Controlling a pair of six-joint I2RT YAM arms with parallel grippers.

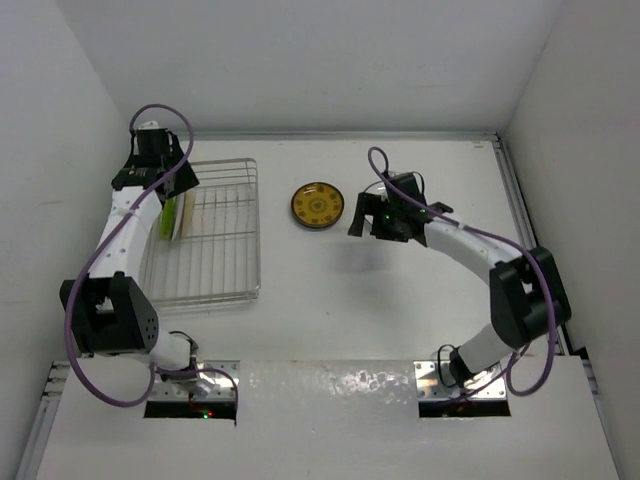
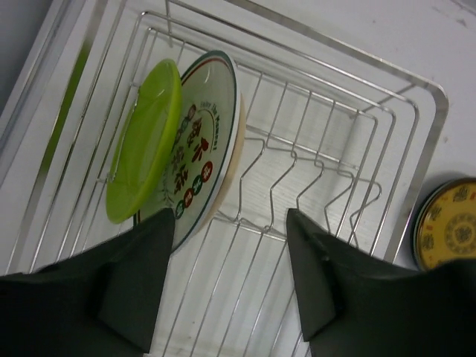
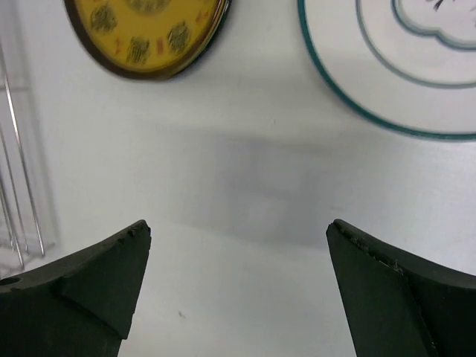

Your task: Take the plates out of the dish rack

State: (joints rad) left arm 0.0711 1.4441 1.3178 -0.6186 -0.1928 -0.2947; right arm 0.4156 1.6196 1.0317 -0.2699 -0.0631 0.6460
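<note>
Okay, rack: I see the wire dish rack (image 1: 212, 262) on the left side of the table (image 1: 400, 300), in front of my left arm.
Plates in the rack: three, standing on edge side by side in the slots along its left side. One is a lime green plate (image 2: 145, 141). Just beside it is a white plate (image 2: 207, 149) with red and dark marks around the rim, then a beige one.
Plates out of the rack: a yellow-brown plate (image 1: 318, 205) lies flat on the table, just right of the rack. The right wrist view also catches a white plate with teal rings (image 3: 401, 71), flat on the table and apart from the yellow one.
Left gripper (image 2: 230, 222): over the rack, jaws apart, nothing between them. One finger (image 2: 141, 282) overlaps the white plate's lower edge in my wrist view. I can't tell whether it touches.
Right gripper (image 3: 238, 229): jaws spread wide and empty, over bare table. The yellow-brown plate is ahead on one side and the teal-ringed plate on the other.
</note>
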